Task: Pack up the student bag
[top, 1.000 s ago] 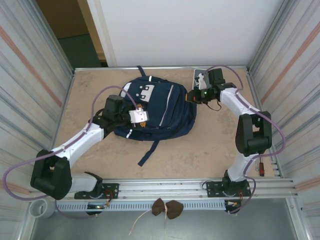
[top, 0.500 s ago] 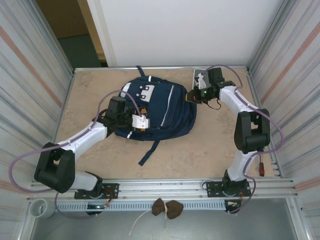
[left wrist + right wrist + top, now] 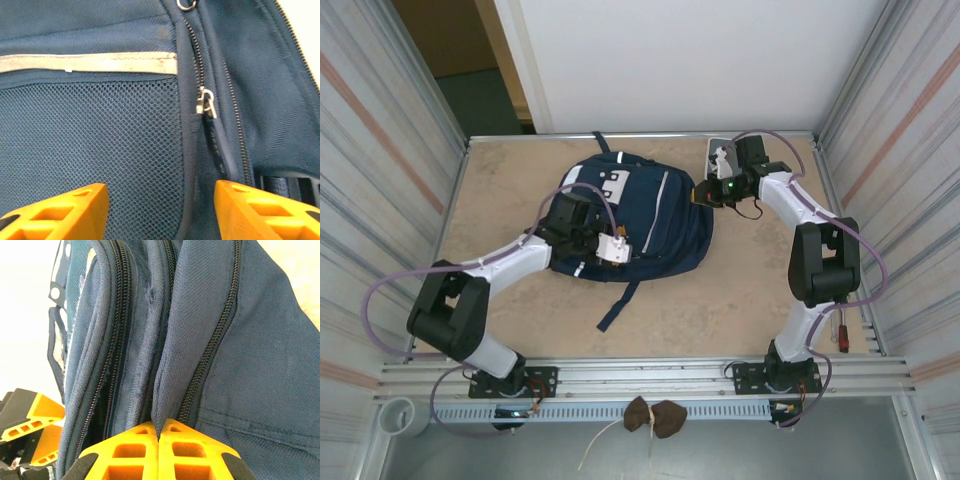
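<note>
The student bag (image 3: 650, 215), navy with white patches, lies flat in the middle of the table. My left gripper (image 3: 619, 248) hovers over its lower front, open. Between the orange fingers (image 3: 60, 212) I see the mesh pocket (image 3: 100, 150), a reflective stripe (image 3: 90, 63) and a metal zipper pull (image 3: 205, 103) just above the right finger; nothing is gripped. At the bag's right edge my right gripper (image 3: 706, 192) is shut on a fold of bag fabric (image 3: 167, 365) between two zipper lines, its fingertips (image 3: 142, 440) pressed together.
A small white-grey box (image 3: 718, 152) sits at the back right, behind the right gripper. A dark strap (image 3: 617, 308) trails from the bag toward the front edge. Pale striped walls close in on both sides. Bare tabletop (image 3: 740, 290) lies right of the bag.
My left arm has swung right and slightly nearer across the bag's front, its jaws narrowing a little. The right gripper has kept its hold and place.
</note>
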{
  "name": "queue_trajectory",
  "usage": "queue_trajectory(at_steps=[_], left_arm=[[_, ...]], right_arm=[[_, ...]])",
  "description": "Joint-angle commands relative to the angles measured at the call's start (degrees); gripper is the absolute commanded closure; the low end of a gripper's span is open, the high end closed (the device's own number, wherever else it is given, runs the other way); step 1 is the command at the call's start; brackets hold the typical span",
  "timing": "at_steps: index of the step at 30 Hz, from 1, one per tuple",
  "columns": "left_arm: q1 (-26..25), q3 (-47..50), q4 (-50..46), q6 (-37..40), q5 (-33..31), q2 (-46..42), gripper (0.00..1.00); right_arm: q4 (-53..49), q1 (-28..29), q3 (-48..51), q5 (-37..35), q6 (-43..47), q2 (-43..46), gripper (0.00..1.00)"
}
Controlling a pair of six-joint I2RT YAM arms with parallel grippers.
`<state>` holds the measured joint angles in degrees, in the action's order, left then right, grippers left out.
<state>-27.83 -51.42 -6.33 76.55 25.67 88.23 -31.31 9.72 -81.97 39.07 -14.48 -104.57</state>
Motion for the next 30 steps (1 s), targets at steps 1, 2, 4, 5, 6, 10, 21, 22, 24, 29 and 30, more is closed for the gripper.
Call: queue_trajectory(at_steps=[1,2,4,5,6,10,21,22,24,29,30], left_arm=[[0.0,-2.8,-1.9,2.2,-1.5,1.4,0.48],[0.0,-3.3,-2.4,2.5,-2.1,1.8,0.50],[0.0,-3.6,-3.4,2.8,-3.1,2.3,0.53],[0.1,-3.5,-3.7,3.1,-3.9,2.3,0.53],[0.1,-3.2,-3.7,3.4,-4.3,2.3,0.53],[0.4,-2.3,-2.0,4.2,-4.5,3.1,0.50],[-1.3,-3.2,2.4,-0.5,-3.5,5.9,0.70],[-1.3,-3.4,1.4,-1.3,-3.1,5.7,0.72],[-1.3,-3.7,-0.5,-2.7,-2.2,5.3,0.77],[-1.3,-5.5,-5.9,-6.9,-1.1,4.5,1.00],[-1.2,-5.9,-6.6,-8.4,-0.9,4.3,1.00]], right_arm=[[0.0,0.0,-2.5,2.9,1.4,0.8,1.00],[0.0,0.0,-2.5,2.9,1.5,0.8,1.00],[0.0,0.0,-2.6,2.9,1.5,0.6,1.00],[0.0,-0.1,-2.7,3.0,1.5,0.5,1.00],[-0.1,-0.1,-2.8,2.9,1.5,0.4,1.00],[0.0,-0.2,-3.3,3.2,1.4,-0.1,1.00],[1.6,0.8,-3.9,3.6,-0.6,-2.1,1.00],[1.6,1.0,-4.1,3.2,-0.7,-2.5,1.00],[1.4,1.3,-4.5,2.2,-1.0,-2.8,0.97],[-0.5,0.9,-4.6,-2.9,-1.3,-2.1,0.79],[-1.2,0.8,-4.7,-4.2,-1.3,-1.5,0.74]])
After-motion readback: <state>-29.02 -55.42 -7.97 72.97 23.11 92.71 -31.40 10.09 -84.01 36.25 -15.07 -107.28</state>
